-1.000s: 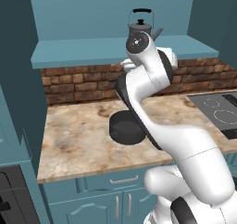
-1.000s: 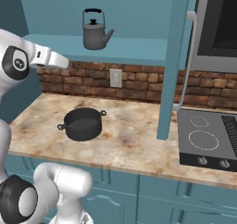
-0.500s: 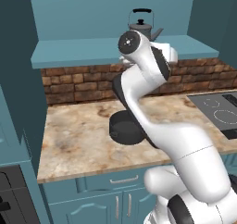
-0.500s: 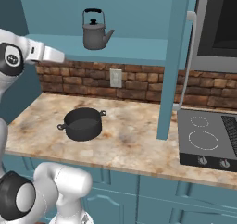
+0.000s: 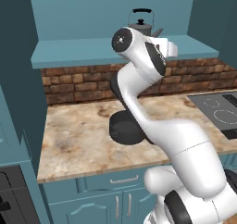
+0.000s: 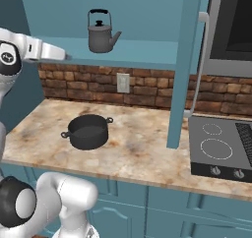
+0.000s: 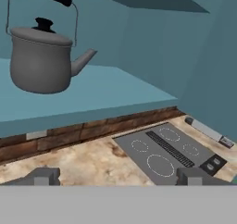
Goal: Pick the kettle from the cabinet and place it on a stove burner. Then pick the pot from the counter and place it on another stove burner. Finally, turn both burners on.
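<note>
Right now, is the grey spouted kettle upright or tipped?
Upright: the grey spouted kettle sits flat on the teal shelf, lid and handle on top.

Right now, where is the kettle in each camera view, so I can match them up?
Left base view: the kettle is top centre on the teal shelf, partly behind the arm.
Right base view: upper left of centre on the shelf, spout pointing right.
Hand view: upper left, large, spout pointing right.
Shared landmark: the brick backsplash runs just under the shelf in all three.
</note>
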